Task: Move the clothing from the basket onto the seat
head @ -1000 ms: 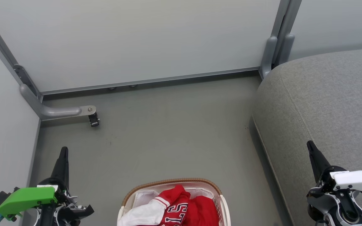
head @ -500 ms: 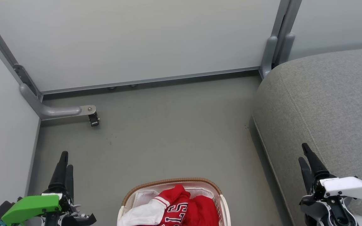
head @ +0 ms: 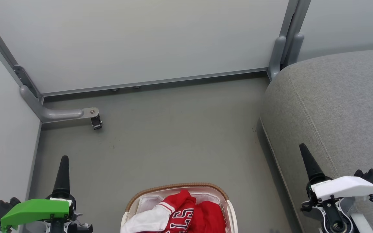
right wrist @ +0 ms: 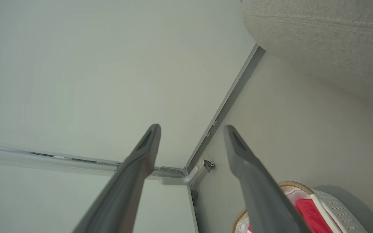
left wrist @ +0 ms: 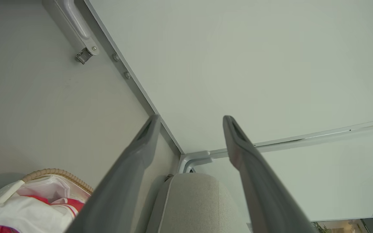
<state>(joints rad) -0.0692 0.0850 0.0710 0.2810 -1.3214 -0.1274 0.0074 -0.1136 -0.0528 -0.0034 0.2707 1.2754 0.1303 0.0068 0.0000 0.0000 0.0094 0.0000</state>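
Note:
The basket [head: 176,187], white with a tan woven rim, stands on the floor at the bottom centre of the head view. In it lies the clothing [head: 186,216], a red jersey with a white sleeve and lettering beside plainer red cloth. The grey seat [head: 342,103] takes up the right side. My left gripper [head: 64,160] hovers left of the basket and my right gripper [head: 303,150] hangs over the seat's front edge. Both are open and empty, as the left wrist view [left wrist: 191,119] and right wrist view [right wrist: 191,127] show. The basket [left wrist: 57,171] [right wrist: 332,204] sits low in both wrist views.
Pale partition walls close off the back and left. A grey metal foot with a small caster [head: 94,121] sticks out over the floor [head: 173,136] at the left. A grey post [head: 285,38] stands at the seat's far corner.
Both grippers have gone from shut to open. The right gripper has drifted a little left, and both now stand edge-on in the head view.

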